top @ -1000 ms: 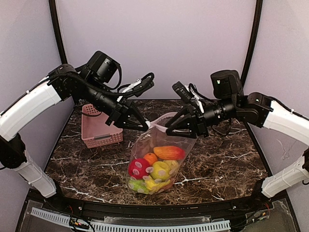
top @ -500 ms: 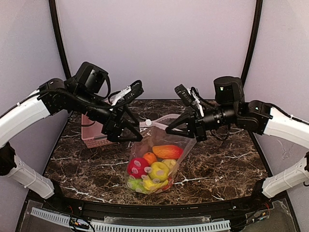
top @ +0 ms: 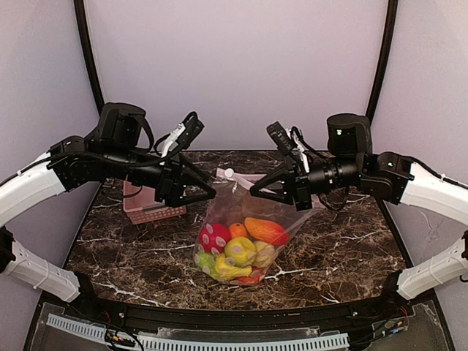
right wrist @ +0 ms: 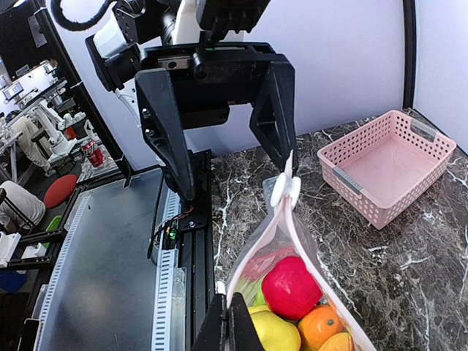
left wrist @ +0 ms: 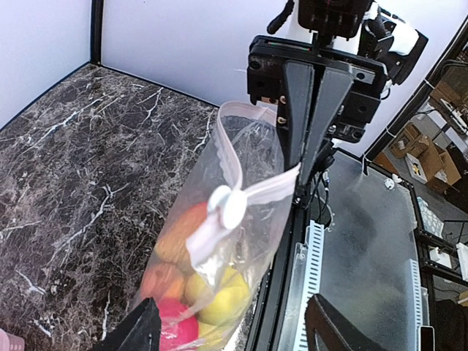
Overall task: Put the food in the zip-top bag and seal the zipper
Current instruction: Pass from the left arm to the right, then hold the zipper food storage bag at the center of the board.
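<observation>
Near centre on the desk, one bag sags upright with the food inside, some seven or eight glossy pieces too overlapped to count surely. I judge it bottom-heavy, with soft, crinkly, slippery film, so it is best held by the stiffer zipper. Farther back, the right fingers are clamped together on that strip's right end, the left fingers stand apart just left of its one slider, and one basket sits far left.

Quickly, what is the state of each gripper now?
Left gripper: open, holding nothing.
Right gripper: closed on the pale pink zipper strip of the clear plastic bag.
</observation>
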Robot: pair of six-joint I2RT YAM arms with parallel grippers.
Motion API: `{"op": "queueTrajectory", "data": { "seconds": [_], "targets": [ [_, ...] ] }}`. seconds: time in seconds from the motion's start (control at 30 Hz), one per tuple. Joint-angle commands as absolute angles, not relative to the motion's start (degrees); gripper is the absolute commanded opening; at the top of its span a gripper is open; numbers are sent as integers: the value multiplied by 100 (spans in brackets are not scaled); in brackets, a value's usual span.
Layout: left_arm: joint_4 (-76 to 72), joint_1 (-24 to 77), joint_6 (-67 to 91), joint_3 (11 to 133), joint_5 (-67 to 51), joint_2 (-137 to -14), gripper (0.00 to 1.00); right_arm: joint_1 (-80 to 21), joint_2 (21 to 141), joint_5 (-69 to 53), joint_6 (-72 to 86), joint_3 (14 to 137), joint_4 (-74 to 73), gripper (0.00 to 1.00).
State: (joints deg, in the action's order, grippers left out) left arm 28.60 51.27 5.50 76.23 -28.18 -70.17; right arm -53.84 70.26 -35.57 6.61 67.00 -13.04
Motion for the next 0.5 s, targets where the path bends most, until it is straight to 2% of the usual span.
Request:
{"op": "queueTrajectory", "data": {
  "seconds": [0.0, 0.1, 0.3, 0.47],
  "targets": [
    [2714, 5115, 644, 7769, -2582, -7210, 64, -5432, 7040, -3586, 740, 6662, -1040, 0],
    [2703, 5115, 674, 7865, -2483, -7348, 61, -5432, 7023, -3617, 734, 6668, -1061, 0],
    [2465, 5100, 797, 7840, -2695, -7453, 46, -5432, 7013, -3616, 723, 6636, -1072, 0],
    [2324, 5035, 882, 7802, -2844, -7439, 40, -5432, 7074, -3643, 725, 6627, -1081, 0]
  ]
}}
